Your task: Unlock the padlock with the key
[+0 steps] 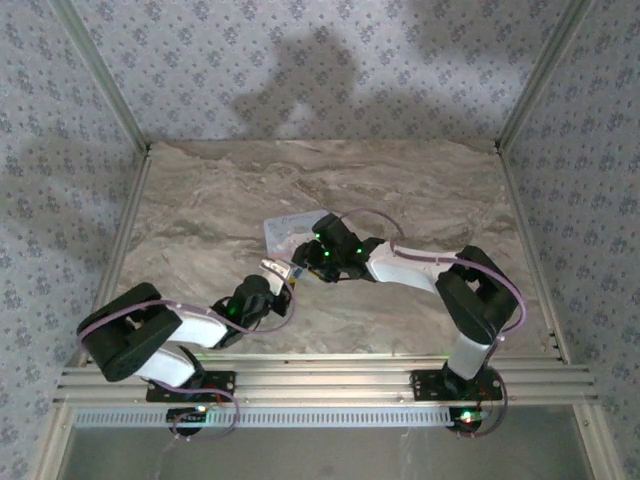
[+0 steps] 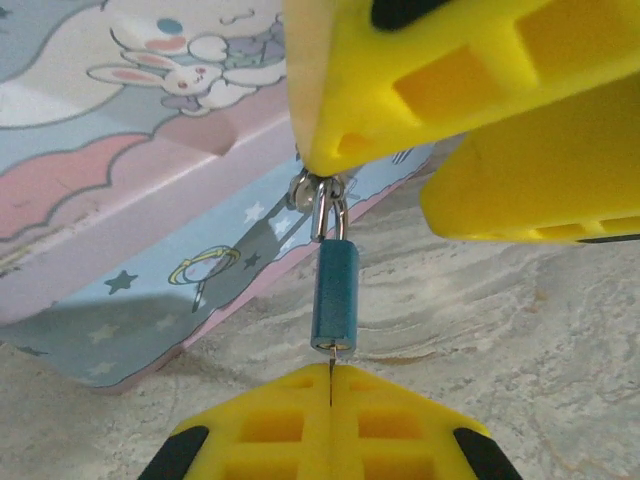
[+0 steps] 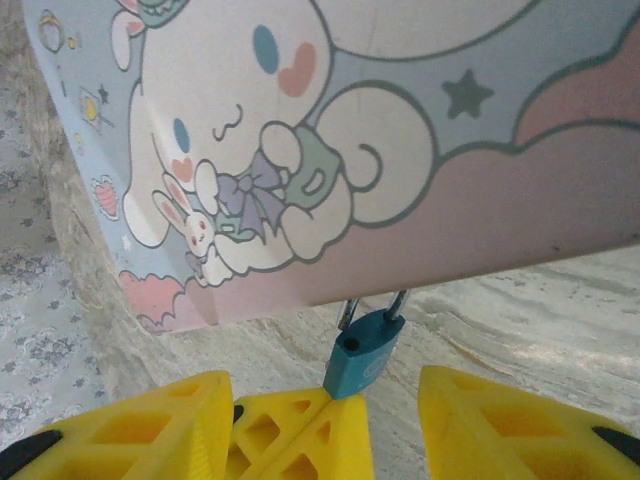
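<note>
The left wrist view alone shows the left gripper with its jaws pressed together on the thin blade of the key, which enters the bottom of the blue padlock hanging from the cartoon box. The right wrist view shows the right gripper with its jaws apart on either side of the padlock, clamping nothing. Counted across the views and the table: one padlock, one key, one box, two grippers.
</note>
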You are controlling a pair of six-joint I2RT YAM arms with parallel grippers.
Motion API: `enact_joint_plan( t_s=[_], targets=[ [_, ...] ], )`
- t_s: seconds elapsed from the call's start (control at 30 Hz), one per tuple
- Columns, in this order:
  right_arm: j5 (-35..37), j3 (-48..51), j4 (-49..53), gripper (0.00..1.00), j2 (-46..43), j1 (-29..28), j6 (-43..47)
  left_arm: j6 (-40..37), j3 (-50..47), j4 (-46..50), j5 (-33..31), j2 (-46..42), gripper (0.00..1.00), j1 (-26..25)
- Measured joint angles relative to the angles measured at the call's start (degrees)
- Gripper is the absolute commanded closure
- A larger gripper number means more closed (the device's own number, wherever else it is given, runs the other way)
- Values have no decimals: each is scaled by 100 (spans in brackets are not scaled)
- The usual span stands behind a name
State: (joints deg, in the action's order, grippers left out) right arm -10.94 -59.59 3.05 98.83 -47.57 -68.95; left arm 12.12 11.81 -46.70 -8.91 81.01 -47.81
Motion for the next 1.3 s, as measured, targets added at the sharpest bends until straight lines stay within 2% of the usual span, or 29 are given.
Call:
enact_joint_plan(
  t_s=[0.27, 0.6, 0.87, 1.13, 1.23, 1.3],
  targets=[
    [15, 4, 0, 49, 4, -63, 87, -28, -2, 409, 61, -595, 100, 20],
    [-50, -201, 208, 59, 389, -184, 236, -103, -4, 562, 61, -610, 100, 20],
    [-50, -369, 367, 61, 509, -186, 326, -160, -2, 597, 79, -608, 100, 20],
    [-94, -518, 455, 87, 634, -186, 428, -219, -2, 717, 125, -608, 100, 20],
    [-114, -542, 448, 88, 634, -186, 431, -221, -2, 737, 166, -608, 100, 20],
    [-118, -544, 452, 85, 634, -186, 431, -221, -2, 737, 166, -608, 100, 20]
  ],
)
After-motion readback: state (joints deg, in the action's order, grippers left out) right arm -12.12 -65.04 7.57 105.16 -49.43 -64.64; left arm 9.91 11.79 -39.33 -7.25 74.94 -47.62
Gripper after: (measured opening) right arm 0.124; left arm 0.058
